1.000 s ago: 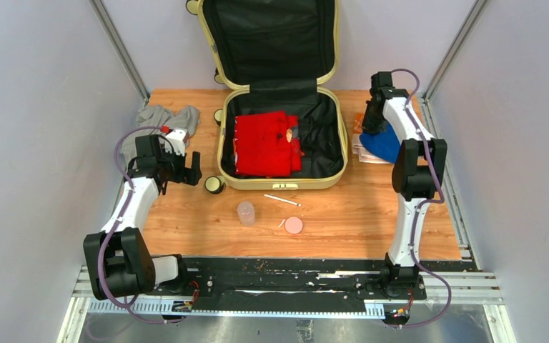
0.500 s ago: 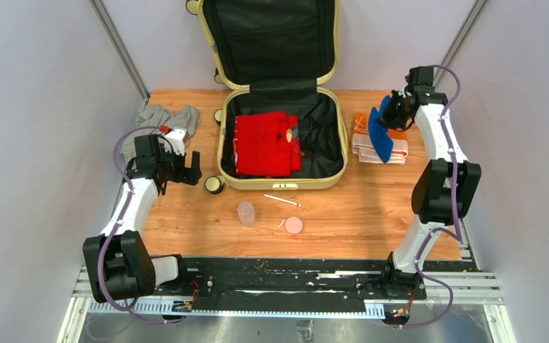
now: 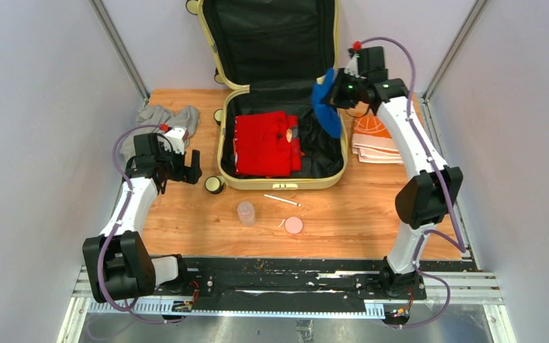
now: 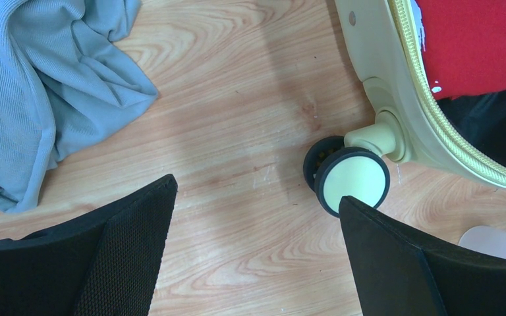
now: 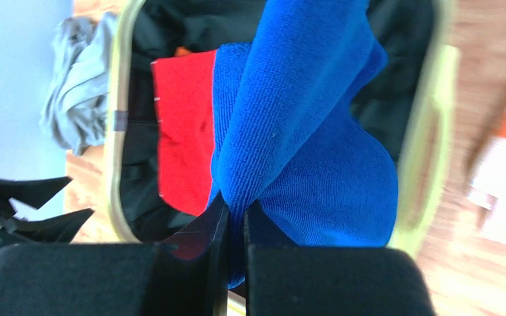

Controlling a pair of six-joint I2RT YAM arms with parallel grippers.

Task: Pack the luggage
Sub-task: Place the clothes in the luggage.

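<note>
The pale-yellow luggage (image 3: 223,146) lies open at the back middle of the table, lid up against the wall, with a folded red garment (image 3: 264,143) in its black-lined base. My right gripper (image 3: 337,91) is shut on a blue cloth (image 3: 327,106) that hangs over the luggage's right half; the right wrist view shows the blue cloth (image 5: 303,118) pinched between the jaws above the red garment (image 5: 184,138). My left gripper (image 3: 186,173) stands open and empty over bare wood, left of the luggage's front wheel (image 4: 351,181).
A grey garment (image 3: 166,118) lies crumpled at the back left; the left wrist view shows it too (image 4: 46,85). A folded orange-and-white cloth (image 3: 379,143) sits right of the luggage. A clear cup (image 3: 246,212), a pink lid (image 3: 294,226) and a thin white stick (image 3: 282,200) lie in front.
My right arm has lifted the blue cloth off the folded orange-and-white cloth and swung it left, over the luggage's right side. The left arm has not moved.
</note>
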